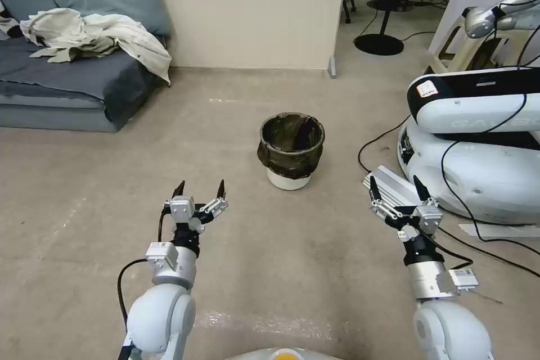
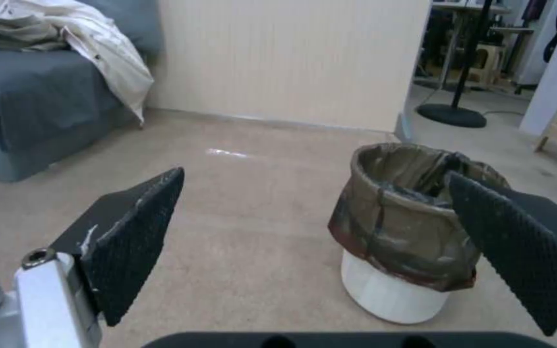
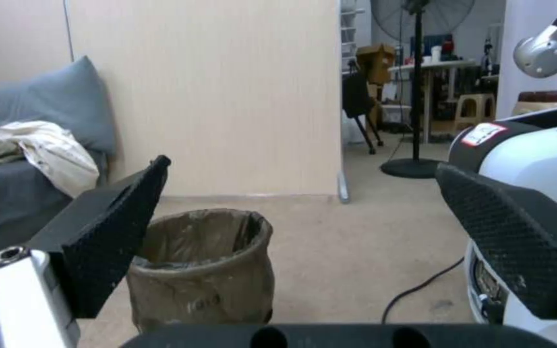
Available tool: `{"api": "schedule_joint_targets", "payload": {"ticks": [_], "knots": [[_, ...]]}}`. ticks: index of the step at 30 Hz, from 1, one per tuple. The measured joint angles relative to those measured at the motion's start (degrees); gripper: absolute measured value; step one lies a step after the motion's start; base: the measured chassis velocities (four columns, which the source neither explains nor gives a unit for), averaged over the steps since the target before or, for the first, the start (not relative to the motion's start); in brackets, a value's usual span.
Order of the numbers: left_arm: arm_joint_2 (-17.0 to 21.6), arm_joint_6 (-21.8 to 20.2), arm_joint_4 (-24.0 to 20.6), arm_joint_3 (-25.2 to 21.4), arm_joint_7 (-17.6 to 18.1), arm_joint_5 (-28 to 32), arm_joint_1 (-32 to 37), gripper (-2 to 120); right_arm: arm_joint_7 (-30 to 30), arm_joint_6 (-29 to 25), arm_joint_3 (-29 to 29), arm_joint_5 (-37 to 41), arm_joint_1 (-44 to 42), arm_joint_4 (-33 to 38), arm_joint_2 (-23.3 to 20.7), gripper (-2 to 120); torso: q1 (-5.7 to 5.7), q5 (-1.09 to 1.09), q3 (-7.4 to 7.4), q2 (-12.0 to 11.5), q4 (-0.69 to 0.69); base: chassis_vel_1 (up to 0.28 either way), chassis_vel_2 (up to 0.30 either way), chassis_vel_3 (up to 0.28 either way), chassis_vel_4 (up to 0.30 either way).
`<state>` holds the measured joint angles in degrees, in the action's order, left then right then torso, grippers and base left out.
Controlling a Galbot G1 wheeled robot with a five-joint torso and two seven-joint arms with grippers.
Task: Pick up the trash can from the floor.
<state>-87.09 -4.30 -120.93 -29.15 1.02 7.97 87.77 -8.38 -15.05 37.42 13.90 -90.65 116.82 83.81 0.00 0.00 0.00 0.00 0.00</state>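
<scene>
The trash can is a small white bin with a crinkled dark brown bag folded over its rim, standing upright on the beige carpet floor ahead of me. My left gripper hovers open above the floor, nearer to me and to the left of the can, holding nothing. My right gripper is open as well, nearer and to the right of the can. In the left wrist view the trash can sits just beyond the fingers. In the right wrist view the trash can stands ahead of the open fingers.
A grey sofa with a crumpled pale cloth stands at the far left. A large white-and-black robot base with black cables sits close on the right. A beige wall lies behind the can. A fan stand is beyond the doorway.
</scene>
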Motion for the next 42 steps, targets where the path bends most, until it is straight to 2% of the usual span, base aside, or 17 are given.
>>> {"api": "schedule_joint_targets", "payload": {"ticks": [15, 42], "knots": [[0.04, 1.89, 0.95, 0.05, -1.71, 0.86, -0.44, 100, 0.13, -0.76, 0.07, 0.89, 0.02, -0.76, 0.06, 100, 0.00, 0.00, 0.00, 0.00, -0.01, -0.017, 0.014, 0.014, -0.014], [0.15, 2.25, 1.34, 0.02, -1.88, 1.25, -0.46, 100, 0.30, -0.56, 0.17, 0.80, -0.10, -0.64, 0.23, 100, 0.00, -0.01, 0.00, 0.00, 0.00, -0.108, 0.115, 0.108, -0.118]]}}
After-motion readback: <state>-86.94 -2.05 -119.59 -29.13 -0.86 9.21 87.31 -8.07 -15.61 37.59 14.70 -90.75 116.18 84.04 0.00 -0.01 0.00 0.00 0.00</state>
